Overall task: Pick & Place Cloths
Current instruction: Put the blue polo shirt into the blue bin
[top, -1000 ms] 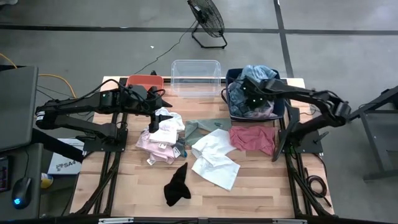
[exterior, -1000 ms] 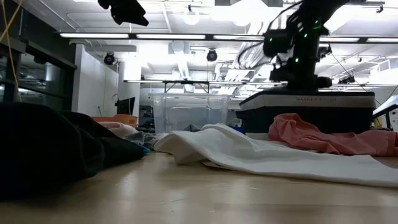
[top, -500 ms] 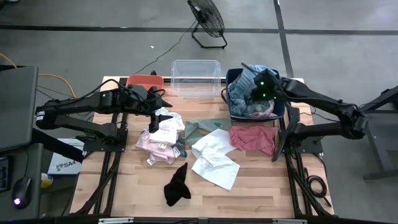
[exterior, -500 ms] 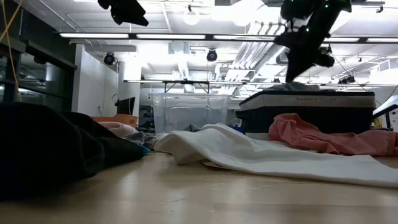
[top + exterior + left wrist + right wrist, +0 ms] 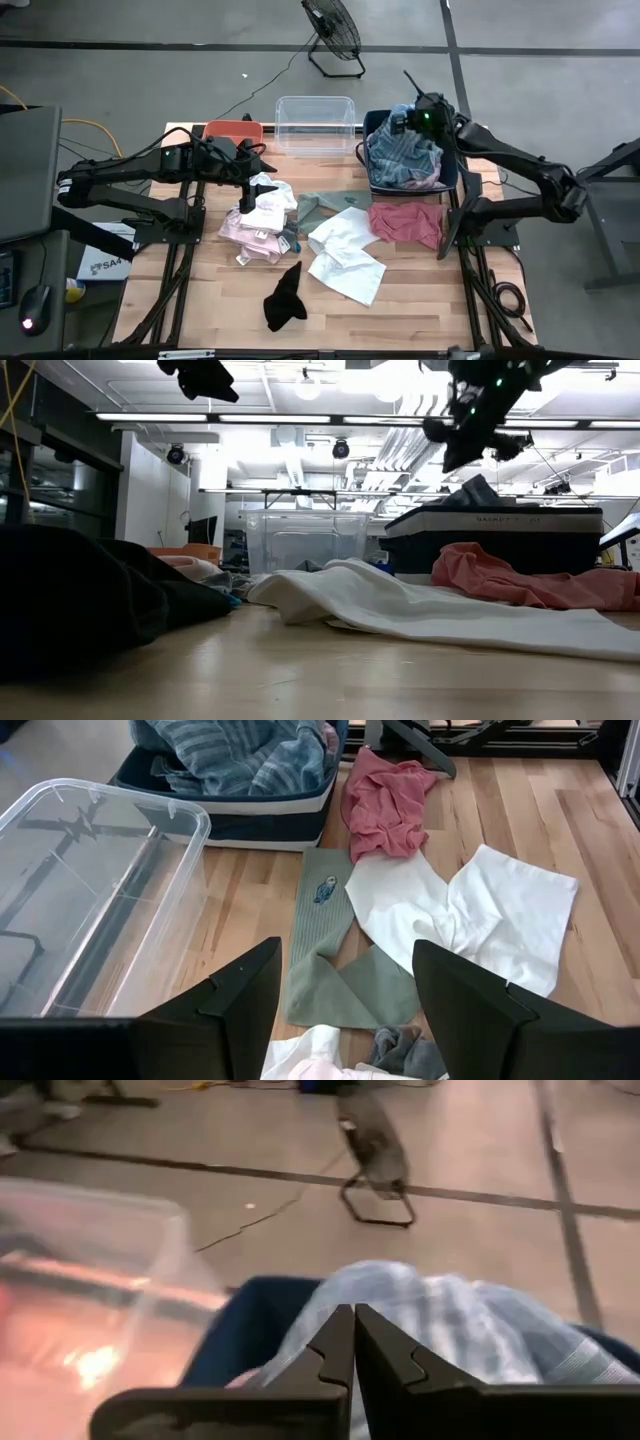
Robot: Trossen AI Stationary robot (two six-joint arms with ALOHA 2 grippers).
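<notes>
The right gripper (image 5: 408,116) hangs over the soft dark blue fabric basket (image 5: 370,124) at the table's 1 o'clock corner, its two dark fingers (image 5: 340,1355) pressed flat together on nothing. Under it the crumpled blue-striped cloth (image 5: 402,152) lies heaped in that basket. The left gripper (image 5: 258,160), jaws spread wide, waits at 10 o'clock above the rumpled pale pink cloth (image 5: 250,232). On the slatted wooden table (image 5: 420,300) lie a creased white cloth (image 5: 345,250) at centre, a flat olive green cloth (image 5: 325,945) just beyond it, a wrinkled rose pink cloth (image 5: 405,222) at 3 o'clock, and a bunched small black cloth (image 5: 284,298) at 6 o'clock. A clear hard-walled plastic bin (image 5: 315,122) stands at 12 o'clock.
</notes>
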